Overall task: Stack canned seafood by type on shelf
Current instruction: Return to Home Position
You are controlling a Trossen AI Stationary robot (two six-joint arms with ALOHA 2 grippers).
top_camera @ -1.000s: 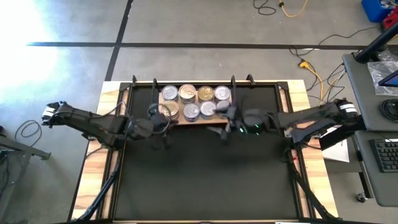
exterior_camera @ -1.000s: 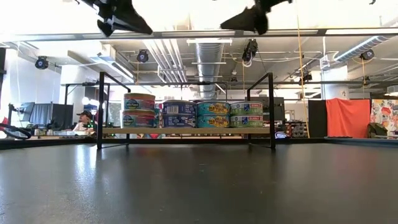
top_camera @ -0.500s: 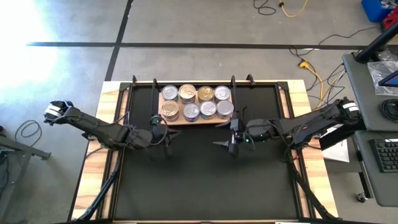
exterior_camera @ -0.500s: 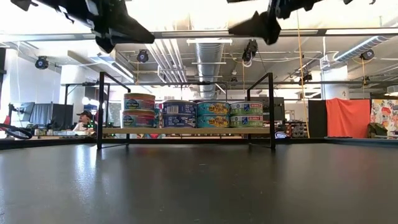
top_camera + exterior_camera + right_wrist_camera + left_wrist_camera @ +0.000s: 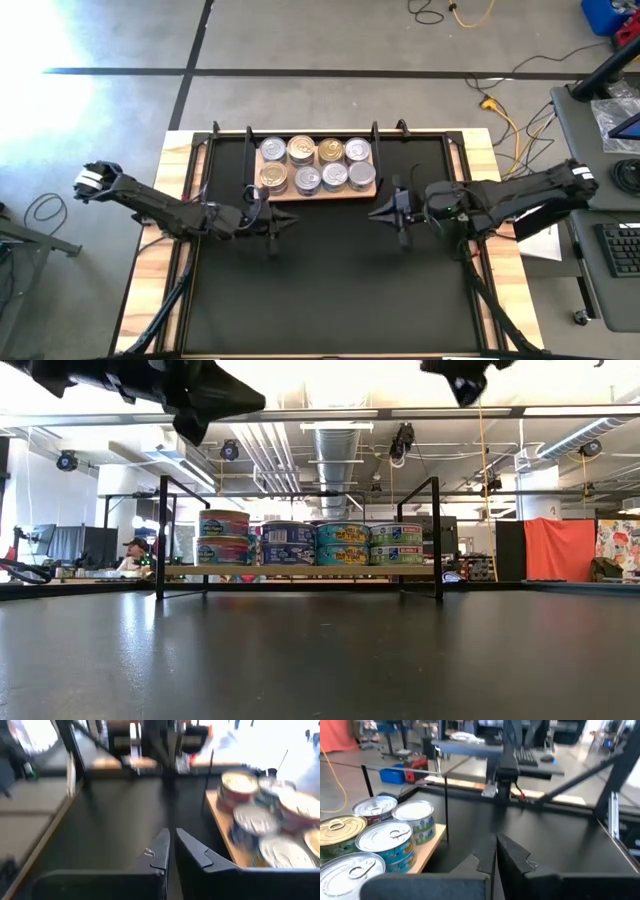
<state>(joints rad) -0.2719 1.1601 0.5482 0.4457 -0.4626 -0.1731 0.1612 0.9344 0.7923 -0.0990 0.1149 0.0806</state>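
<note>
The canned seafood (image 5: 315, 165) stands on the light-wood shelf (image 5: 300, 192) at the table's far side, in two rows of several tins. The low view shows the tins (image 5: 312, 543) stacked two high on the shelf board (image 5: 300, 570). Most lids are silver; three tins have gold lids (image 5: 331, 151). My left gripper (image 5: 280, 225) hovers shut above the table, just near of the shelf's left end. My right gripper (image 5: 385, 212) hovers shut just right of and near the shelf's right end. Both wrist views show shut fingers (image 5: 495, 855) (image 5: 171, 847) with nothing between them.
Thin black wire posts (image 5: 160, 535) (image 5: 437, 535) rise at both ends of the shelf. The black tabletop (image 5: 330, 290) stretches bare from the shelf to the near edge. A side table with a keyboard (image 5: 620, 245) stands beyond the right edge.
My right gripper has drawn back from the shelf's right end toward the table's right edge and has shut with nothing in it. My left gripper has drifted a little toward the near edge and the right. The tins have stayed in place.
</note>
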